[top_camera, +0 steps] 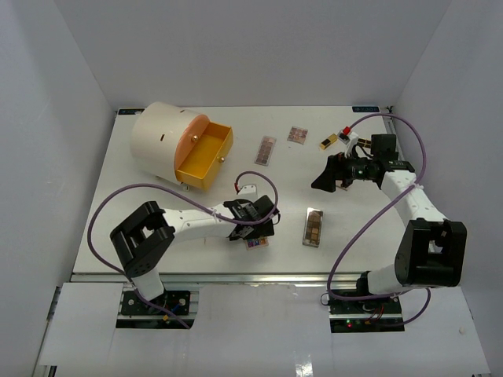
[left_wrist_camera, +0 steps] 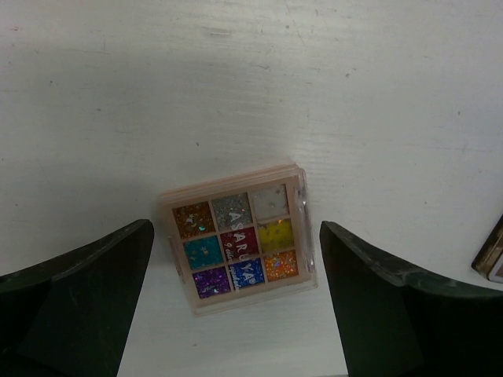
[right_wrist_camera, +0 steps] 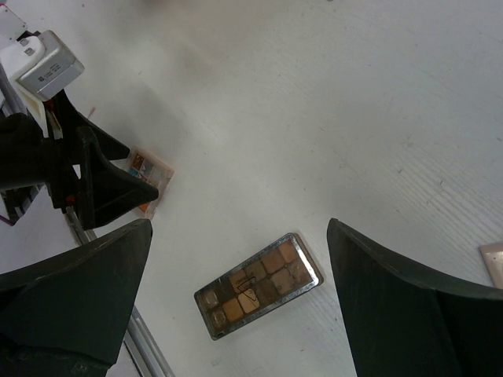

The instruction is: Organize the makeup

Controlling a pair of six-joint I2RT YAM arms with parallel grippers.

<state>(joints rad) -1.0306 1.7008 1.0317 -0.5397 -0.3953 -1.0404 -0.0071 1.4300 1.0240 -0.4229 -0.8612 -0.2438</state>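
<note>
A small square palette of glittery coloured squares (left_wrist_camera: 240, 239) lies flat on the white table, between my left gripper's open fingers and touched by neither. My left gripper (top_camera: 255, 230) hovers over it, and only its edge shows in the top view (top_camera: 256, 243). A long brown eyeshadow palette (top_camera: 313, 227) lies to its right and shows in the right wrist view (right_wrist_camera: 258, 284). My right gripper (top_camera: 324, 182) is open and empty, held above the table farther back. Two more palettes (top_camera: 266, 149) (top_camera: 297, 134) and a gold-black lipstick (top_camera: 328, 142) lie at the back.
A big cream cylinder (top_camera: 161, 137) with its orange drawer (top_camera: 203, 159) pulled open stands at the back left. The table's front edge (top_camera: 236, 275) runs just in front of the left gripper.
</note>
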